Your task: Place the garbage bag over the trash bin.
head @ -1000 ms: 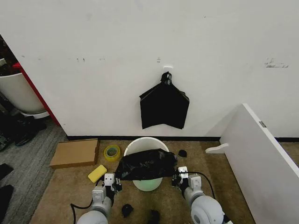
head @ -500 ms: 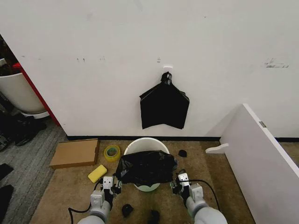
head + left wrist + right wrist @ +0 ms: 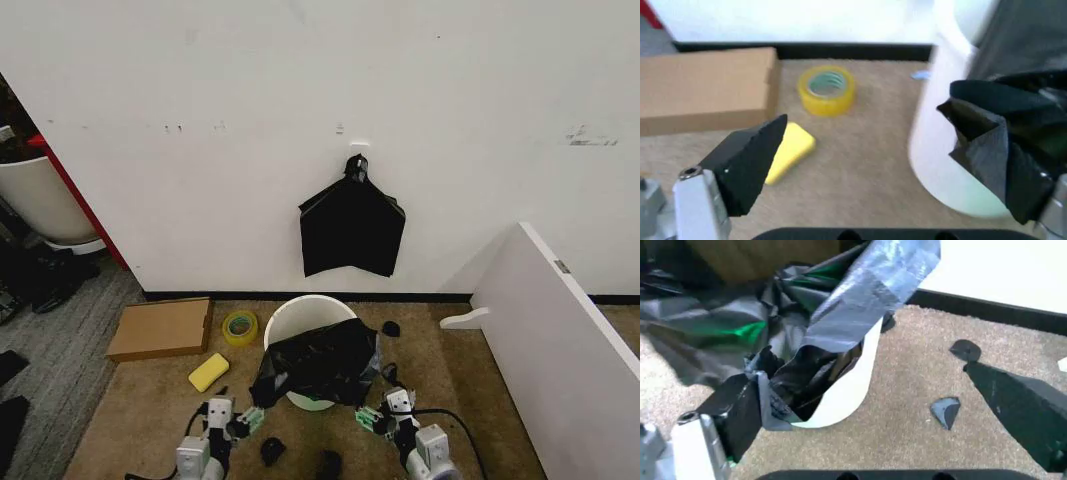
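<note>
The round white trash bin (image 3: 300,318) stands on the brown carpet below the wall. Crinkled and glossy, the black garbage bag (image 3: 320,362) drapes over the bin's near rim and front wall; the far rim stays bare. My left gripper (image 3: 243,422) is low at the bag's left corner, open, and in the left wrist view (image 3: 873,165) a fold of the bag (image 3: 1000,150) hangs on one finger beside the bin (image 3: 940,150). At the bag's right corner my right gripper (image 3: 372,418) is open too (image 3: 880,415), with the bag (image 3: 807,340) clinging to one finger.
A flat bunch of black bags (image 3: 352,232) hangs on the wall above the bin. A cardboard box (image 3: 162,327), yellow tape roll (image 3: 239,327) and yellow sponge (image 3: 208,372) lie to the left. A white panel (image 3: 560,340) leans at right. Small black scraps (image 3: 272,450) dot the carpet.
Both grippers have risen a little and drawn back toward me, and their fingers have spread open. The bag has come down farther over the bin's front.
</note>
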Robot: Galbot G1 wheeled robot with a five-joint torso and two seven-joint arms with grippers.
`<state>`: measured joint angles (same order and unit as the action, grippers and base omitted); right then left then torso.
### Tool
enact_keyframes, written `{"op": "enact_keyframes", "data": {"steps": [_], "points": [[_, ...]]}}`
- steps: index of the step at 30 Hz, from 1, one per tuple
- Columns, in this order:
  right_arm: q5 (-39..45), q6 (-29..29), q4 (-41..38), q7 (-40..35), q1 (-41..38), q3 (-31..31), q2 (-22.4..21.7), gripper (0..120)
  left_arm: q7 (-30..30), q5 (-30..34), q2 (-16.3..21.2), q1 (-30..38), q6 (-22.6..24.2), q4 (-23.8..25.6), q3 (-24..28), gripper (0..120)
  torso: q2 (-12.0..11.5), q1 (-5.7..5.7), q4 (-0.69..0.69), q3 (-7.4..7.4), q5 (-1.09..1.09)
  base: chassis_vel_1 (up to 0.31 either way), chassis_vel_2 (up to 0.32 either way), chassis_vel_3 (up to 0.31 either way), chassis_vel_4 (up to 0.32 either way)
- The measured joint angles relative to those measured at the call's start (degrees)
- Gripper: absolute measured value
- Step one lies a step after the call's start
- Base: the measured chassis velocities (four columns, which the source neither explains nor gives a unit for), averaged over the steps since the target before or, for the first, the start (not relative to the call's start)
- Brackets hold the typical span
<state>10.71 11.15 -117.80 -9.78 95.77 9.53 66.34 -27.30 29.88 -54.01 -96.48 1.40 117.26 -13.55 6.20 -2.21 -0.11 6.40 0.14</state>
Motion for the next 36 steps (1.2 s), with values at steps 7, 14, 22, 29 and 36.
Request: {"op": "enact_keyframes", "data": {"steps": [7, 14, 22, 29, 36], "points": [[-1.83, -2.17, 1.02, -0.02, -0.08, 1.40, -0.06, 100, -0.01, 3.69, 1.45, 2.08, -0.36, -1.28, -4.60, 100, 0.00, 0.00, 0.00, 0.01, 0.00, 0.000, 0.000, 0.000, 0.000], [-2.39, -2.97, 1.04, -0.01, 0.94, 2.58, -1.50, 100, 0.94, 5.36, 2.67, 3.11, -0.08, -2.36, -6.39, 100, 0.00, 0.00, 0.00, 0.01, 0.01, 0.000, 0.000, 0.000, 0.000], [-5.41, -3.27, -0.74, -0.34, 2.47, 3.22, -1.66, 100, 1.38, 3.32, 0.50, 2.36, -1.16, -1.60, -3.56, 100, 0.00, 0.00, 0.00, 0.01, 0.01, 0.000, 0.000, 0.000, 0.000], [-2.32, -0.19, -1.92, -4.01, 1.06, 6.93, -1.80, 100, 1.66, 2.43, 0.07, 2.48, -2.44, -2.22, -1.90, 100, 0.00, 0.00, 0.00, 0.01, 0.02, 0.000, 0.000, 0.000, 0.000], [3.66, -0.53, -8.27, -1.17, 1.00, 8.23, -2.67, 100, 3.84, -0.66, 0.05, 2.47, -5.85, -2.54, -0.71, 100, 0.00, 0.00, 0.00, 0.01, 0.01, 0.000, 0.000, 0.000, 0.000]]}}
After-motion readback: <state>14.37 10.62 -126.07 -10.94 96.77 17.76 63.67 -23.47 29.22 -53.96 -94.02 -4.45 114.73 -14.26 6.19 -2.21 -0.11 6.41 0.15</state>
